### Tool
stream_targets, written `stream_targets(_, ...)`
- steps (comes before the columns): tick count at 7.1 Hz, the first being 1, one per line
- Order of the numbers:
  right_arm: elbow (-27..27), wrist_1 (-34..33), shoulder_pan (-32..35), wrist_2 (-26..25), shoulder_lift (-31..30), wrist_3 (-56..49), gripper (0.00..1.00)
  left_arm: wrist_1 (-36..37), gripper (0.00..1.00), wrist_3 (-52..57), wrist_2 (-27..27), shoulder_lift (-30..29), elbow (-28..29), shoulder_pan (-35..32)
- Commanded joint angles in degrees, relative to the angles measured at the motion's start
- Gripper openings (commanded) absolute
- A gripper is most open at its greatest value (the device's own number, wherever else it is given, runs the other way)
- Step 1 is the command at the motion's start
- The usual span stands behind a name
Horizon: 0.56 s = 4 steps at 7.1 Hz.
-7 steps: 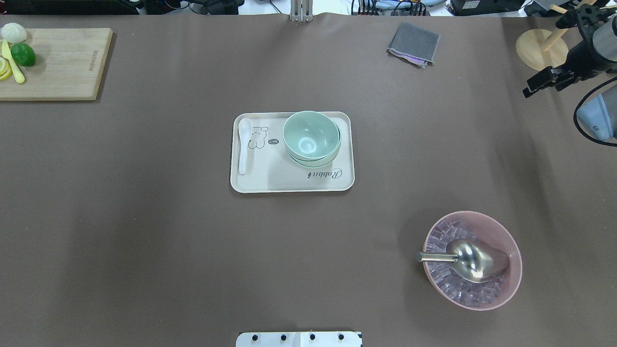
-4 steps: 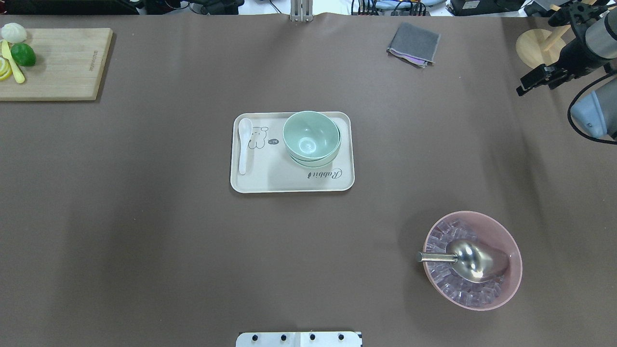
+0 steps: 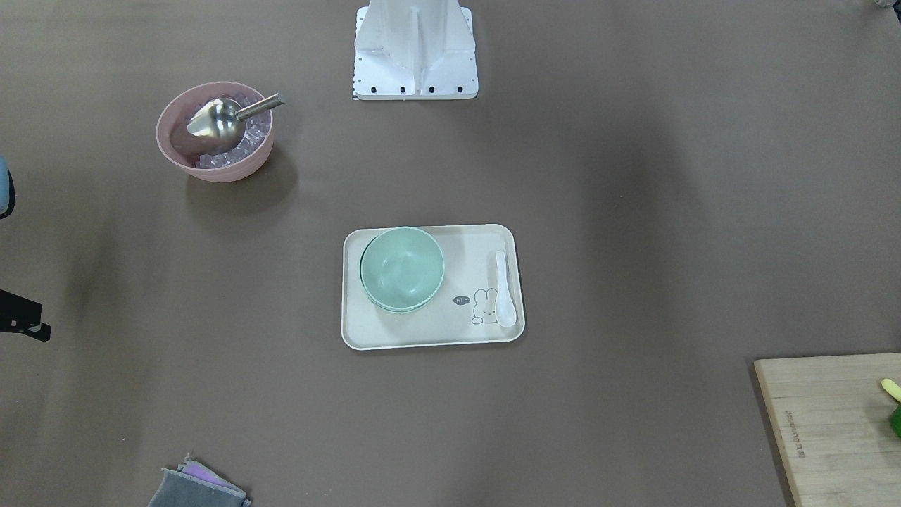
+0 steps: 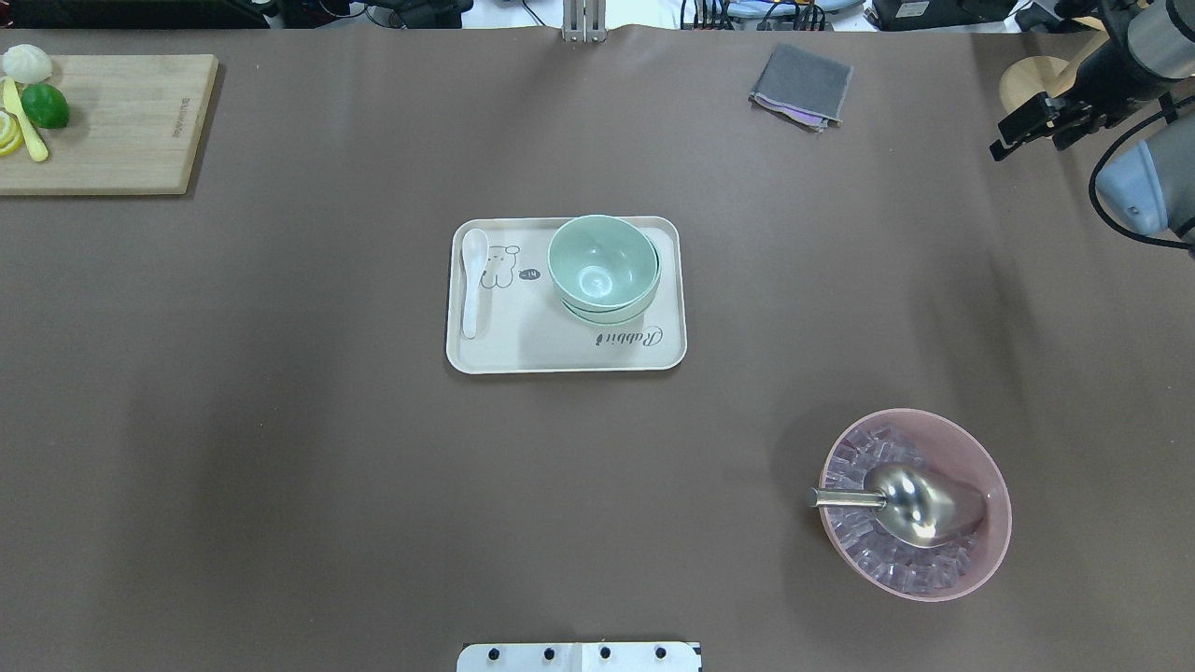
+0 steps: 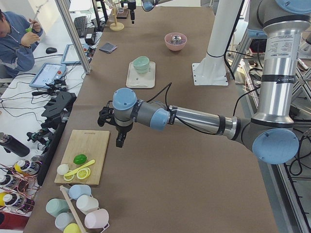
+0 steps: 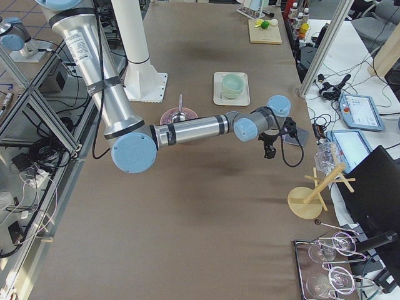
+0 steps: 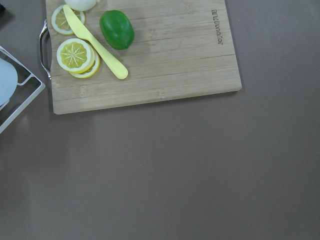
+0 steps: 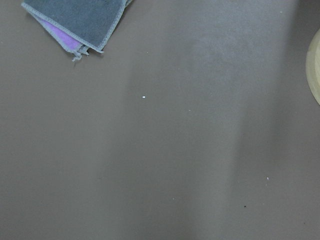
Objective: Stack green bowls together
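Observation:
The pale green bowls [image 4: 602, 264] sit nested in one stack on the right part of a beige tray [image 4: 523, 353]. Only the top bowl and the rims beneath it show. The stack also shows in the front view [image 3: 402, 268] and the left side view [image 5: 141, 63]. My right gripper [image 4: 1006, 138] is high at the far right edge of the table, far from the tray, open and empty. My left gripper [image 5: 119, 140] hangs over bare table beside the cutting board. I cannot tell if it is open or shut.
A white spoon [image 4: 472, 280] lies on the tray's left side. A pink bowl [image 4: 990, 485] with ice and a metal scoop [image 4: 910, 504] stands front right. A grey cloth [image 4: 801, 84] lies at the back. A cutting board [image 4: 121, 126] with lime and lemon slices is back left. A wooden stand [image 4: 1027, 79] is back right.
My right gripper has moved up and farther back at the table's right edge. The bowl stack and tray have not moved.

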Motion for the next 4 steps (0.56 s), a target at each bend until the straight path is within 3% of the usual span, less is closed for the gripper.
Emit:
stream_targets(1, 0.26, -0.23, -0.21, 0.12, 0.08, 0.01, 1.0, -2.86, 0.99, -5.8, 0.03, -0.25, 0.21, 2.44)
stream_targets(4, 0.34, 0.03, -1.35, 0.47, 0.08, 0.01, 1.0, -5.66, 0.99, -8.46, 0.11, 0.09, -0.06, 4.39)
